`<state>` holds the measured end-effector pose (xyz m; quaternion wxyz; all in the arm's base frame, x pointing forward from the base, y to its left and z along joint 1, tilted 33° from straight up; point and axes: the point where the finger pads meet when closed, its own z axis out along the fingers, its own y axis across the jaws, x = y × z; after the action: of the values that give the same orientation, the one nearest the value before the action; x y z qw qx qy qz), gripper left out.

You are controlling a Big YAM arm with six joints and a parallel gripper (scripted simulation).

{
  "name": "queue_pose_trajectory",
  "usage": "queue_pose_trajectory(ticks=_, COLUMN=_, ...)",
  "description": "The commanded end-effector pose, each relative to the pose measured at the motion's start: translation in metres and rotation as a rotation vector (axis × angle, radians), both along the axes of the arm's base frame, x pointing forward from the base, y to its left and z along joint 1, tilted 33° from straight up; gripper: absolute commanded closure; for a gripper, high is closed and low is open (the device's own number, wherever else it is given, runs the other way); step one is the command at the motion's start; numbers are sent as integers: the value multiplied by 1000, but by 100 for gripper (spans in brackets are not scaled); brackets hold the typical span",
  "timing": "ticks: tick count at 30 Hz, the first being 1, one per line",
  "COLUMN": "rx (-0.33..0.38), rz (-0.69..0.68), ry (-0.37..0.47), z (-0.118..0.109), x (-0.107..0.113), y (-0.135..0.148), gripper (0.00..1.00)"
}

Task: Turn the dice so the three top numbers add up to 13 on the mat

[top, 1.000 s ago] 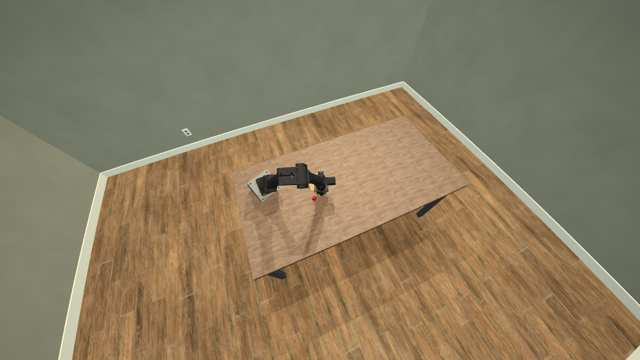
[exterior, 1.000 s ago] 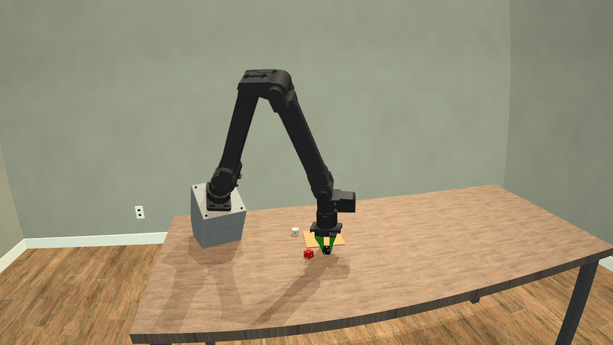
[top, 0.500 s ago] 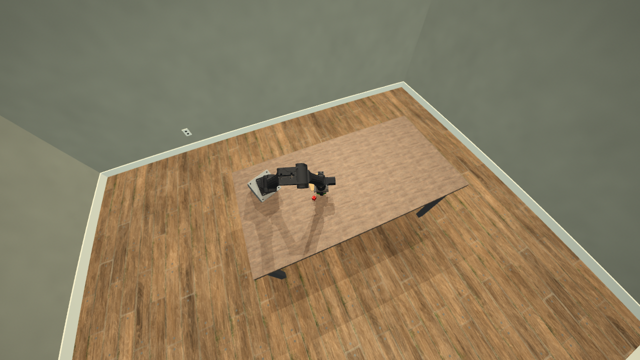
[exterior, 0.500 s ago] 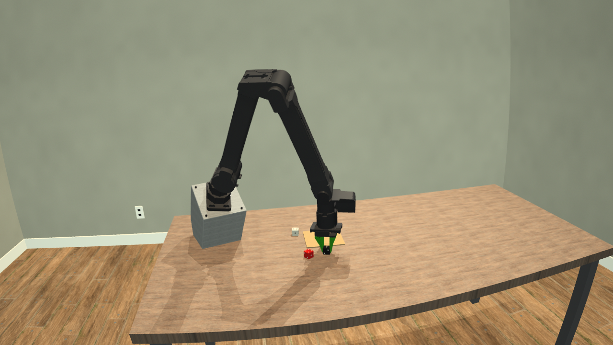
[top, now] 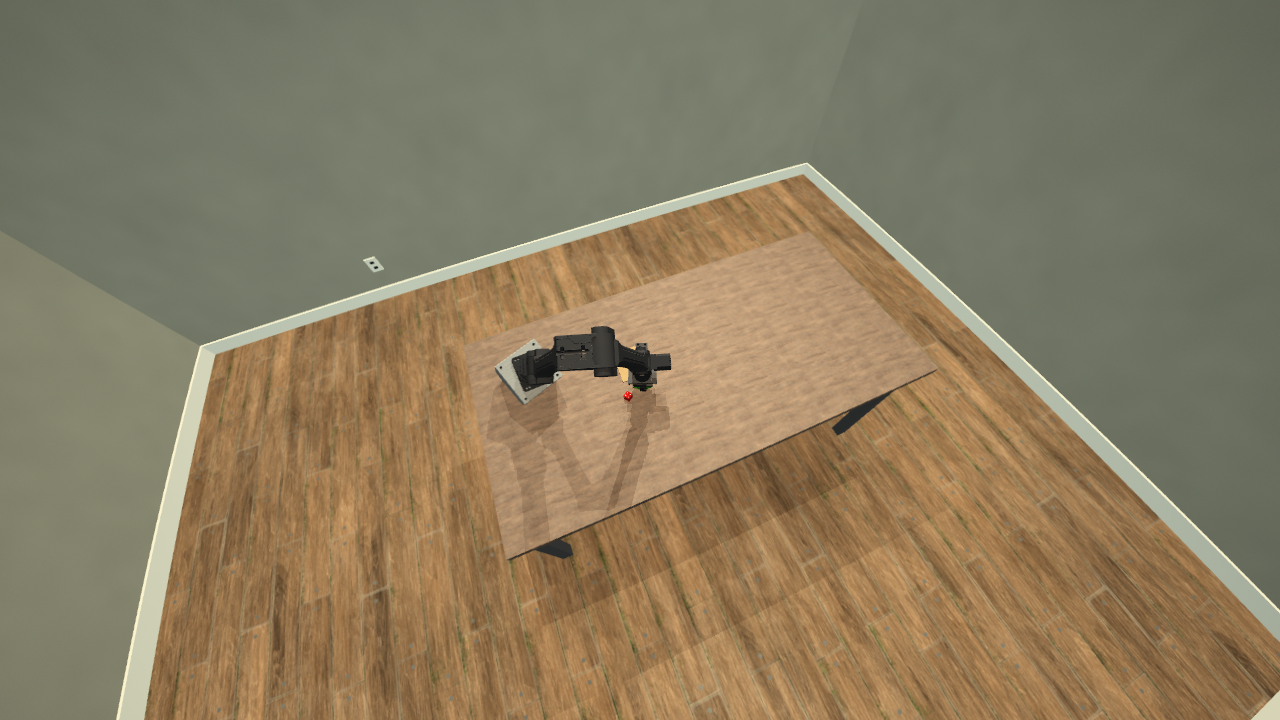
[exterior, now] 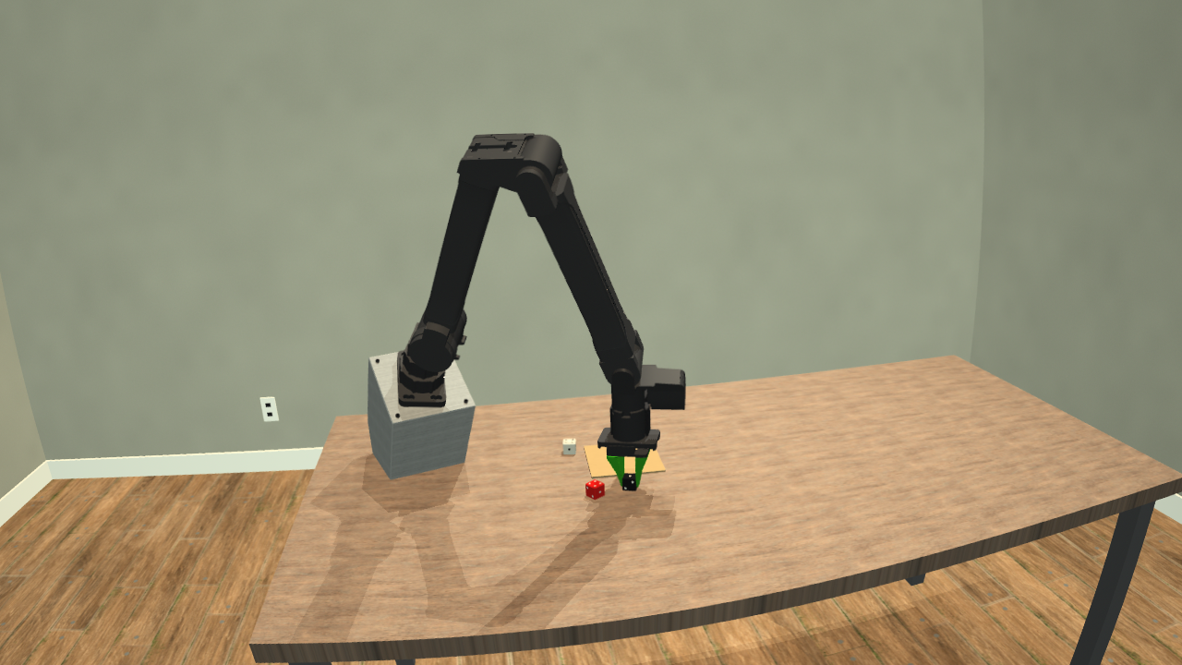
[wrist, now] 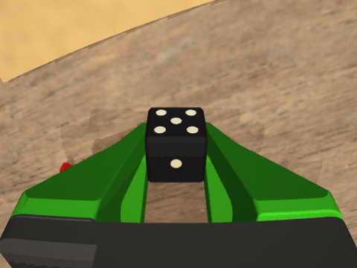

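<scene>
My gripper (wrist: 175,134) (exterior: 623,459) with green fingers is shut on the black die (wrist: 175,143), which rests on the bare table top with one pip up and five pips toward the mat. It also shows in the exterior view (exterior: 630,481), just in front of the tan mat. The mat's edge fills the top of the wrist view (wrist: 149,0). The red die (exterior: 594,489) lies on the table left of the gripper, off the mat; a sliver of it shows in the wrist view (wrist: 65,168). The white die (exterior: 568,446) lies on the table left of the mat.
The arm's grey base block (exterior: 419,426) stands at the table's back left. The table's front edge (exterior: 743,591) runs well in front of the dice.
</scene>
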<state>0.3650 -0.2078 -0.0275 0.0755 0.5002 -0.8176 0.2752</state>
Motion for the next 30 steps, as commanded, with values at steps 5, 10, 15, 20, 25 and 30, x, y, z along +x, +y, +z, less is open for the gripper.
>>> queue_pose_trajectory(ticks=5, rx=0, rz=12, ry=-19, z=12, x=8, y=9, gripper=80)
queue_pose_trajectory(ticks=10, rx=1, rz=11, ry=-8, z=31, x=-2, y=24, gripper=80)
queue_pose_trajectory(ticks=15, rx=-6, rz=11, ry=-41, z=74, x=7, y=40, gripper=80)
queue_pose_trajectory(ticks=20, rx=-1, rz=11, ry=-25, z=84, x=-4, y=51, gripper=80)
queue_pose_trajectory(ticks=25, rx=-2, rz=3, ry=-37, z=98, x=0, y=53, gripper=80)
queue_pose_trajectory(ticks=30, rx=2, rz=-10, ry=-16, z=90, x=-7, y=50, gripper=80)
